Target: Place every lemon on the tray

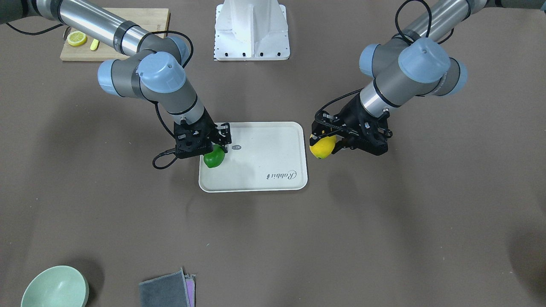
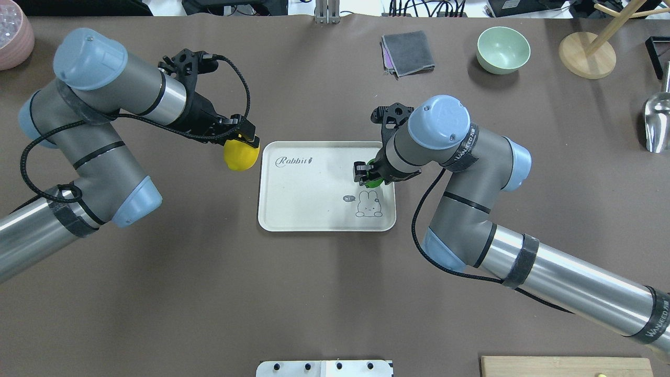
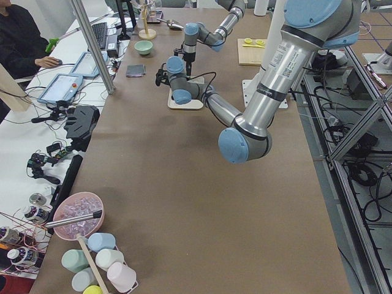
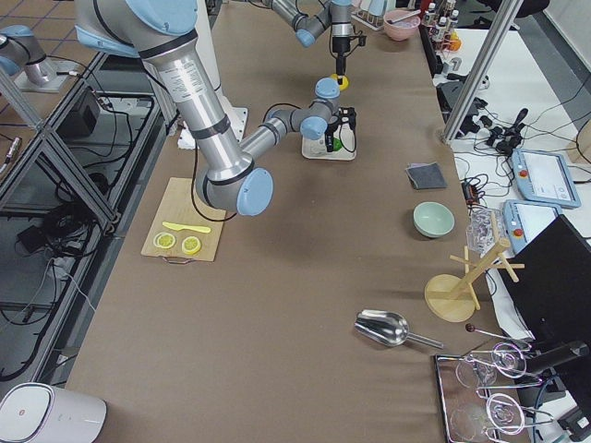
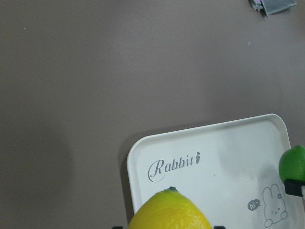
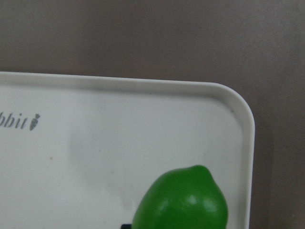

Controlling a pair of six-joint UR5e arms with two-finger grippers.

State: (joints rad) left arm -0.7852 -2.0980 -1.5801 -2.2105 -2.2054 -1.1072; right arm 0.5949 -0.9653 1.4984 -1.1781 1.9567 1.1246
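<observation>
Since the tray (image 2: 314,209) is the drop target, my right jaws pinch the green lemon (image 2: 373,181) over its right half, mid-frame overhead; my left jaws pinch the yellow lemon (image 2: 241,155) just left of its rim.

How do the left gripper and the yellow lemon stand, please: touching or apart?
Touching. The front-facing view shows the left gripper shut on the yellow lemon, fingers against its sides.
</observation>
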